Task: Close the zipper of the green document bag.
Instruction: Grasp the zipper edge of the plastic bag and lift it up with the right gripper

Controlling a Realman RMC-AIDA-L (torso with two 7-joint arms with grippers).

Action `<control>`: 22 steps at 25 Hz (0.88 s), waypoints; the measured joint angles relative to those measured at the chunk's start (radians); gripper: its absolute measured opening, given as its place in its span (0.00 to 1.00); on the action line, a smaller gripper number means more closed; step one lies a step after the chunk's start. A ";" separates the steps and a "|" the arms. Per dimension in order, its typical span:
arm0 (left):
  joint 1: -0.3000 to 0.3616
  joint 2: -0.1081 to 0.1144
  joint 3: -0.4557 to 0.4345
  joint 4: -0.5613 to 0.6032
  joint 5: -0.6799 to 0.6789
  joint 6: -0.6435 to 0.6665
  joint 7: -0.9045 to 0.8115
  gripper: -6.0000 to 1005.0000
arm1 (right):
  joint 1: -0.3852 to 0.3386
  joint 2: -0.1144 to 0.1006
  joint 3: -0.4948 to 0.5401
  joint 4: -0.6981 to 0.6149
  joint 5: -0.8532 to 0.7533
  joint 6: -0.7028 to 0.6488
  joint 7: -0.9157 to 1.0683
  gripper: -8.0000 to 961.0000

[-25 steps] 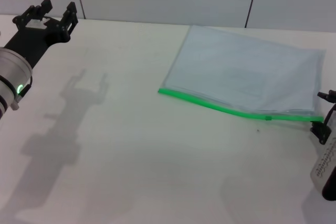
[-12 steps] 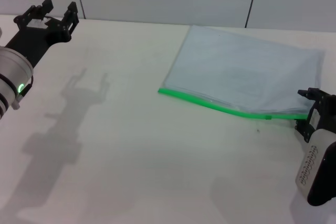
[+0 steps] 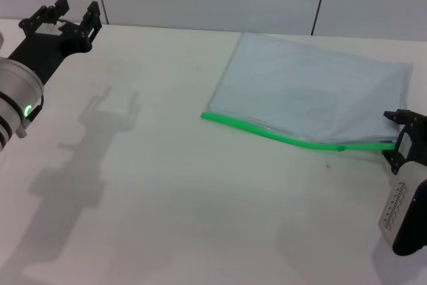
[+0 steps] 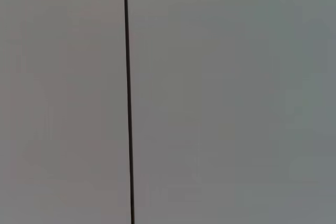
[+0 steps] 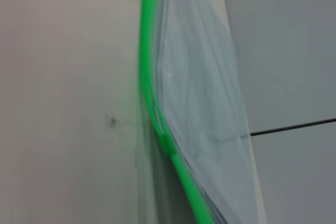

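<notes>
My right gripper (image 3: 400, 137) has moved in from the table (image 3: 167, 185) edge, its jaws spread around the end of the zipper (image 3: 293, 139) on the bag (image 3: 313, 91), slider (image 3: 341, 148) just ahead, so I can pinch soon; left gripper (image 3: 63, 15) waits far off, jaws spread.

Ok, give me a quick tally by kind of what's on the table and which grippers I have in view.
Document bags: 1, the green document bag, with its zipper along the near edge.
Zipper sliders: 1, the slider, near the right end.
Grippers: 2, left gripper raised far left, right gripper at the bag's right end.
Total: 4
</notes>
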 joint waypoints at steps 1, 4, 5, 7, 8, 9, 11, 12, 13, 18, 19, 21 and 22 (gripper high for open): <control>0.000 0.000 0.000 0.000 0.000 0.000 0.000 0.56 | 0.004 0.000 0.000 0.012 0.002 0.017 0.000 0.53; 0.000 0.000 0.000 -0.001 -0.001 0.000 -0.001 0.56 | 0.007 0.001 0.001 0.026 0.004 0.054 0.000 0.47; 0.001 0.000 0.000 -0.001 -0.001 0.000 -0.001 0.56 | 0.007 0.002 0.000 0.026 0.004 0.059 0.000 0.45; 0.001 0.000 0.000 -0.001 -0.001 0.000 -0.002 0.56 | 0.005 0.003 -0.002 0.023 0.004 0.061 0.000 0.44; 0.001 0.000 0.000 -0.001 -0.001 0.000 -0.002 0.56 | 0.004 0.003 -0.003 0.022 0.004 0.061 0.000 0.44; 0.001 0.000 0.000 -0.001 -0.001 0.000 -0.002 0.56 | 0.003 0.003 -0.004 0.021 0.004 0.061 0.000 0.44; 0.001 0.000 0.000 -0.002 -0.001 0.000 -0.003 0.56 | 0.001 0.003 -0.006 0.021 0.005 0.062 0.002 0.44; 0.001 0.000 0.000 -0.002 -0.001 0.000 -0.003 0.56 | 0.000 0.003 -0.006 0.020 0.005 0.062 0.004 0.44; 0.000 0.000 0.000 -0.002 -0.001 0.000 -0.003 0.56 | 0.000 0.003 -0.006 0.020 0.006 0.062 0.005 0.44; -0.001 0.000 0.000 -0.001 -0.001 0.000 -0.004 0.56 | -0.003 0.003 -0.006 0.011 0.013 0.063 0.008 0.44; -0.001 0.000 0.000 -0.002 -0.001 0.000 -0.004 0.56 | -0.004 0.004 -0.006 0.009 0.018 0.063 0.008 0.44; -0.002 0.000 0.000 -0.002 -0.002 0.000 -0.004 0.56 | -0.005 0.004 -0.004 0.008 0.030 0.071 0.006 0.44; -0.002 0.000 0.000 -0.002 -0.002 0.000 -0.004 0.56 | -0.005 0.004 -0.003 0.007 0.034 0.075 0.006 0.44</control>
